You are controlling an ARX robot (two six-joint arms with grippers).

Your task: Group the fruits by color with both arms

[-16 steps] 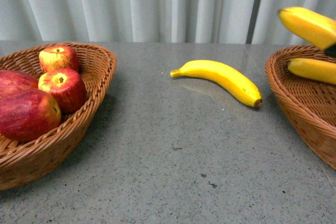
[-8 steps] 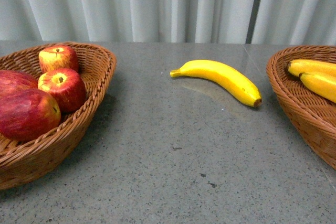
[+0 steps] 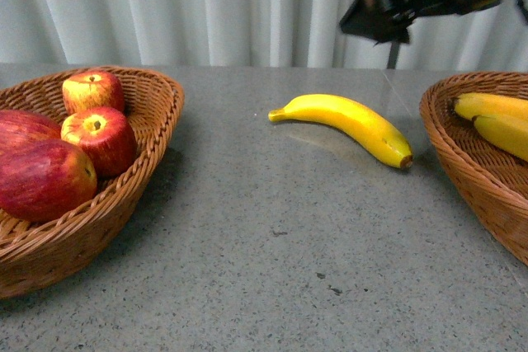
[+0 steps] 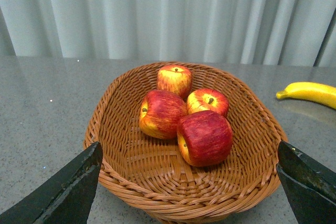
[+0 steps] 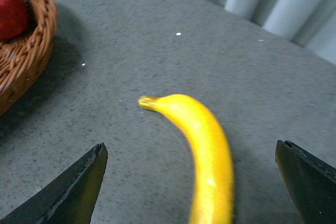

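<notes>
Several red apples (image 3: 97,139) lie in the left wicker basket (image 3: 157,133). One yellow banana (image 3: 346,125) lies alone on the grey table between the baskets. Two bananas (image 3: 495,121) lie in the right basket (image 3: 450,150). My right gripper (image 3: 367,10) is open and empty, high above the lone banana. In the right wrist view the banana (image 5: 207,150) lies between the spread fingers of the gripper (image 5: 190,145), well below them. My left gripper (image 4: 189,144) is open and empty, above the near rim of the apple basket (image 4: 131,182); the apples (image 4: 205,137) sit beyond it.
Pale curtains hang behind the table. The lone banana also shows at the edge of the left wrist view (image 4: 310,92). An apple in the left basket (image 5: 13,9) shows at the corner of the right wrist view.
The banana held in the air at the right now lies in the right basket. My right arm, out of view half a second ago, now shows at the upper right over the table.
</notes>
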